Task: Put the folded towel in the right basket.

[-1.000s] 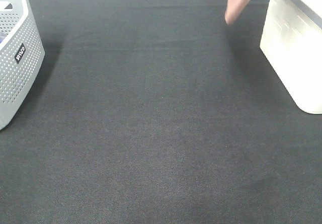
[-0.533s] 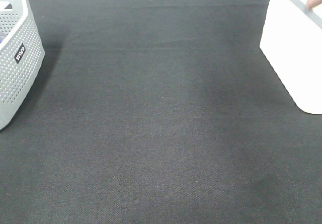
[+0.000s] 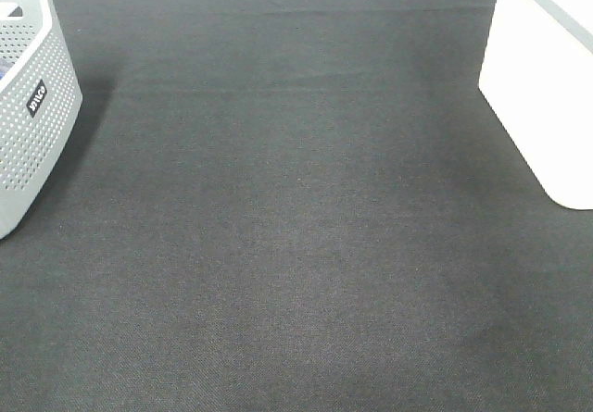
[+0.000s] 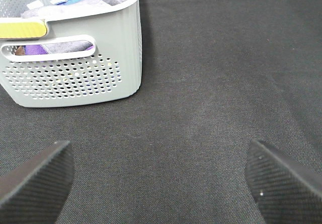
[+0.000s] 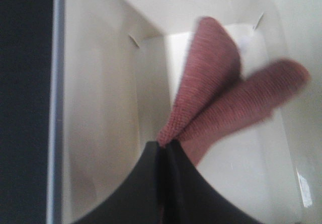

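Rose-pink terry, that's my folded towel, pinched at one end by the right gripper, jaws clenched tight on it. It's dangling over the open white basket at the bench's right edge, towards the far right corner. It droops in two loose lobes, so I judge it soft, light and floppy, with no stiffness to help me. A pinch on a folded edge is the sensible hold, and I'd expect it to slump open a little once let go. Only the right wrist camera shows me any of this, and I can't tell from it whether the towel touches the basket floor. The high camera gives me the black cloth over the bench and both baskets cut off at the edges, but no towel and no arm. The left wrist view fills in the other side. The left gripper is spread wide with nothing in it, near the grey perforated basket at the left edge, which holds purple and blue laundry.
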Action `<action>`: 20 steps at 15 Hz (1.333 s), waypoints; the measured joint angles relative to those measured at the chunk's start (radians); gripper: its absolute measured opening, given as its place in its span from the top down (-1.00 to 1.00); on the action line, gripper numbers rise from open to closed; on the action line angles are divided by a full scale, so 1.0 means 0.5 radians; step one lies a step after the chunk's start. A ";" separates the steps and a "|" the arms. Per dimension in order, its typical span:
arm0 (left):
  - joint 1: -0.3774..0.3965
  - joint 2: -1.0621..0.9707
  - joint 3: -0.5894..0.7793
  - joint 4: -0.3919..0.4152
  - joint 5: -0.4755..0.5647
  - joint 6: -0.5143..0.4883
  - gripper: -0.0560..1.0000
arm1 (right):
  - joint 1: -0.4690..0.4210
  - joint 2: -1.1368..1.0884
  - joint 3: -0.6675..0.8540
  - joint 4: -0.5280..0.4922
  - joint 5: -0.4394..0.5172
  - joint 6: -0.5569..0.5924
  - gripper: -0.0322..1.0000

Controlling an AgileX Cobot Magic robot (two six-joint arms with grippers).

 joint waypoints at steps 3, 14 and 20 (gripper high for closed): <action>0.000 0.000 0.000 0.000 0.000 0.000 -0.76 | 0.000 0.064 0.016 -0.088 0.002 0.172 0.68; 0.000 0.000 0.000 0.000 0.000 0.000 -0.76 | 0.554 -0.244 0.012 -0.112 0.002 0.246 -0.66; 0.000 0.000 0.000 0.000 0.000 0.000 -0.76 | 0.706 -0.474 0.322 -0.178 0.000 0.302 -0.66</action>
